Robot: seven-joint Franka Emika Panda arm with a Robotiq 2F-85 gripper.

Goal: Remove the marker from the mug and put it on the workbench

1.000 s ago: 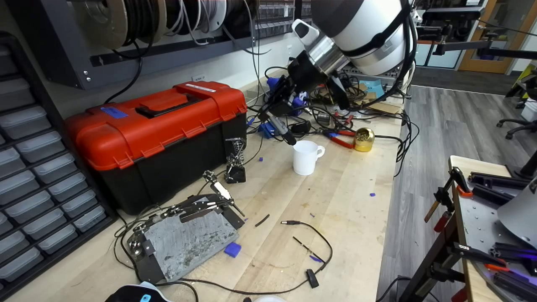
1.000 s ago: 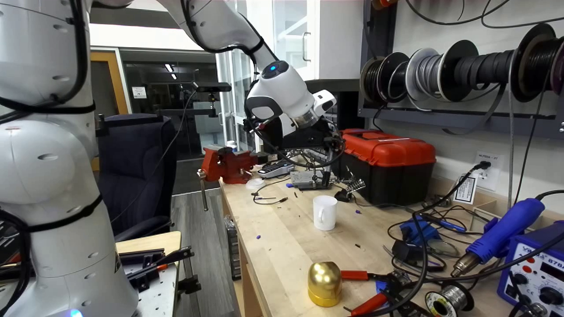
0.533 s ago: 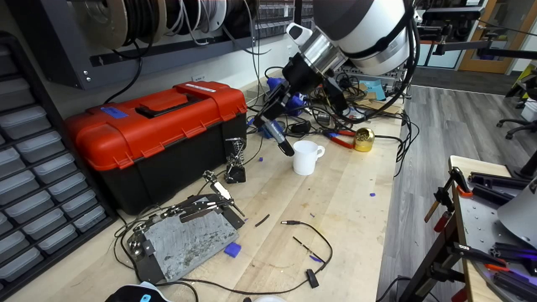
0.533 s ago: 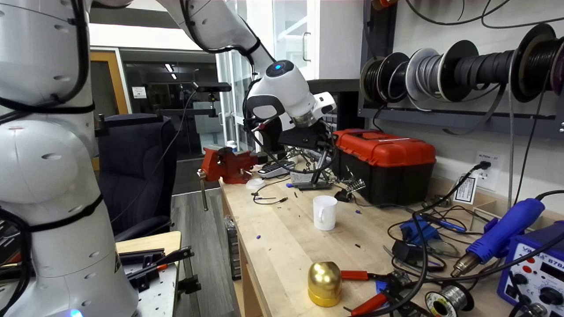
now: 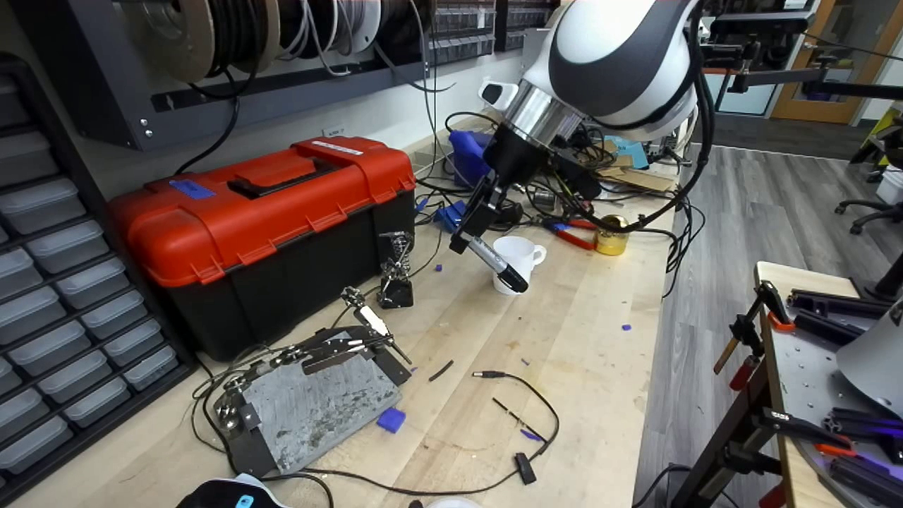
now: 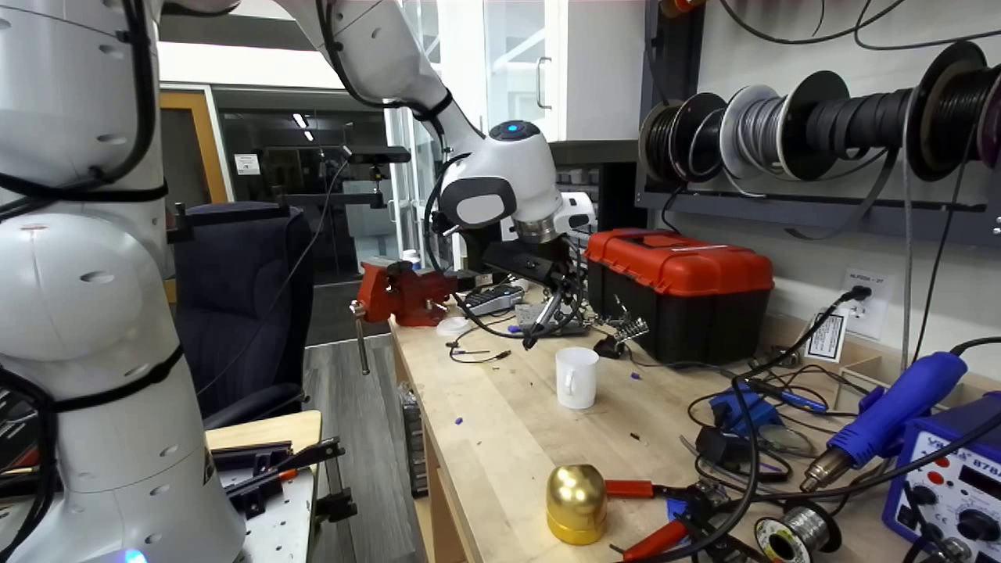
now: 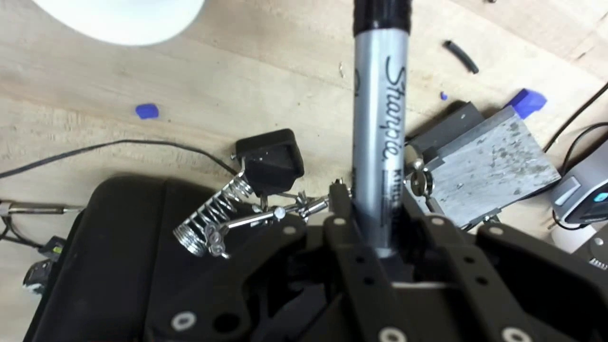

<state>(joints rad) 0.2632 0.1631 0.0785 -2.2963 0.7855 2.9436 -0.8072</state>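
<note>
The marker (image 5: 494,257) has a silver barrel with dark lettering and a black cap. My gripper (image 5: 465,240) is shut on its rear end, and the cap points away and down at a slant. It also shows in the wrist view (image 7: 380,109) between the fingers (image 7: 375,197). In an exterior view the marker (image 6: 543,322) hangs over the bench behind the mug. The white mug (image 5: 520,252) stands upright on the workbench (image 5: 578,346), apart from the marker (image 6: 576,379). Its rim edge shows at the wrist view's top left (image 7: 128,19). The exact height above the wood cannot be told.
A red and black toolbox (image 5: 282,212) stands along the wall side. A helping-hands stand (image 5: 396,275) and a grey plate fixture (image 5: 321,402) lie near it. A gold tip cleaner (image 6: 577,504), pliers and tangled cables are at one end. A red vise (image 6: 407,293) is at the other.
The gripper has carried the marker lower and away from the cable-cluttered end. The marker lies at a flatter slant, and its cap now crosses in front of the mug in an exterior view.
</note>
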